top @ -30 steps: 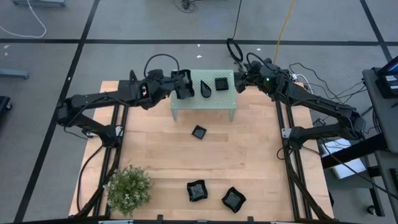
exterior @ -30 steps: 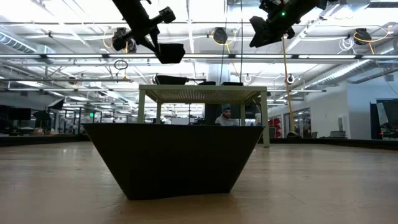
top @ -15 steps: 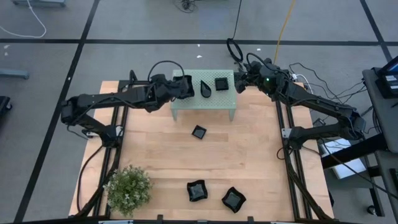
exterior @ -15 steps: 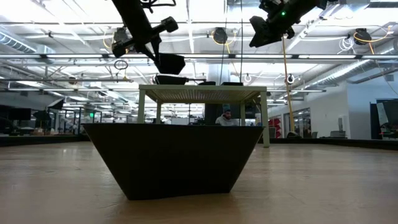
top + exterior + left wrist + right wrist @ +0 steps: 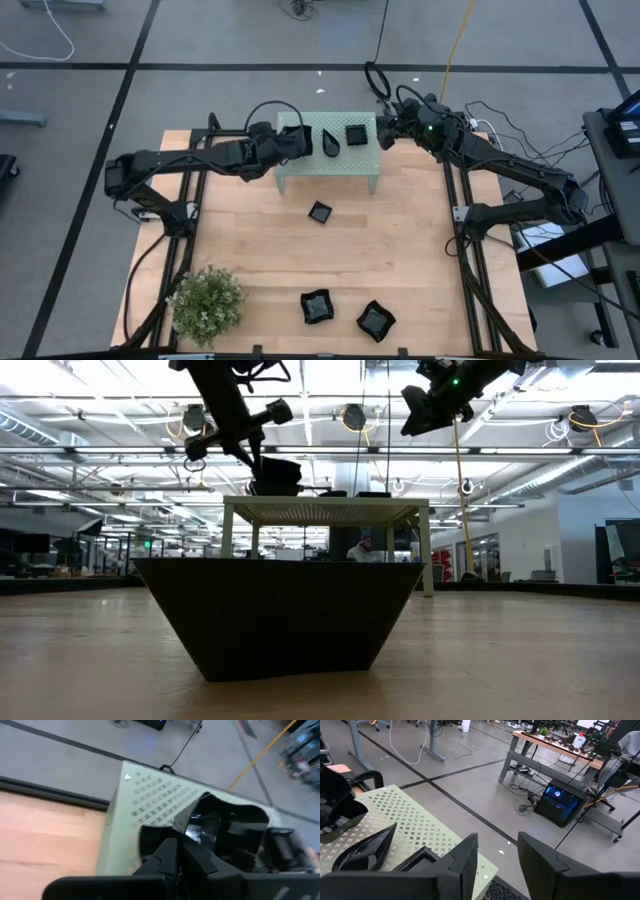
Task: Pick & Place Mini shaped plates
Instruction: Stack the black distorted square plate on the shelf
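Note:
My left gripper is shut on a glossy black wavy-edged plate over the left part of the mint-green stand. In the low view the plate hangs just above the stand's top, over a dark shape lying there. A teardrop plate and a small square plate lie on the stand. My right gripper is open and empty, above the stand's far right corner. Three more plates lie on the table: a small square and two wavy ones. My left gripper pinches the plate's rim between its two fingers, at the edge nearest the arm. The fingers come from the table's left, slanting down. The plate juts out beyond the fingertips over the stand; whether it touches what lies below, I cannot tell.
A green bushy plant stands at the table's near left corner. One wavy plate fills the low view's foreground. Bare wood lies between the stand and the near plates. Cables trail on the floor behind the stand.
My left gripper has gone down and a little toward the table's right with the black plate, from well above the stand to just over its left part. It has stayed shut on the plate.

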Robot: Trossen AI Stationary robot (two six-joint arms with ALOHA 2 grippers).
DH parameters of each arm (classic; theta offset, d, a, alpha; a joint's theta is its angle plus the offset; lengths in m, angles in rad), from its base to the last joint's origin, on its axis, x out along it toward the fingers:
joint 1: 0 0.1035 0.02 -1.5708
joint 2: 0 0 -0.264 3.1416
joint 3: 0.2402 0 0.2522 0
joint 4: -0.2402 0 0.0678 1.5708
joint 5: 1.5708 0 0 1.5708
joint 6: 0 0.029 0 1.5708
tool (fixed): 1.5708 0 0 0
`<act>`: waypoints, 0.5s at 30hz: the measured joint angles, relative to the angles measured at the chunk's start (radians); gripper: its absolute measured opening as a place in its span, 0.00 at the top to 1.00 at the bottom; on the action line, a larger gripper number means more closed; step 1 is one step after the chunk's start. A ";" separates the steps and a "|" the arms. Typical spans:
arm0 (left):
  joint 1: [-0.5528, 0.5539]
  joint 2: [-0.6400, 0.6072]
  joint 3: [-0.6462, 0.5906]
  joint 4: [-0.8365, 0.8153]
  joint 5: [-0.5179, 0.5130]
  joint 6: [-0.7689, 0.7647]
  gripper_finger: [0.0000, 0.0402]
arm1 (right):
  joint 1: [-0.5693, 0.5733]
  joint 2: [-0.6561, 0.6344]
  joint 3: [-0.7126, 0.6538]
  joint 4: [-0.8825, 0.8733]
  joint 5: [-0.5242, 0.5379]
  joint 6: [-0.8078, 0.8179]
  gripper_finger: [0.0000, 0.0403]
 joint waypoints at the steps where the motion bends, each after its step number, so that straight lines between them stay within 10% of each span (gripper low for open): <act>1: 0.001 -0.001 0.001 0.010 0.001 0.002 0.95 | 0.000 0.000 0.000 -0.001 0.000 0.000 0.68; 8: 0.001 0.001 0.001 0.008 0.025 0.032 0.98 | 0.000 0.000 0.000 -0.002 0.000 0.000 0.68; 15: 0.002 0.001 0.001 0.008 0.030 0.032 0.80 | 0.000 0.000 0.000 -0.002 0.000 0.000 0.68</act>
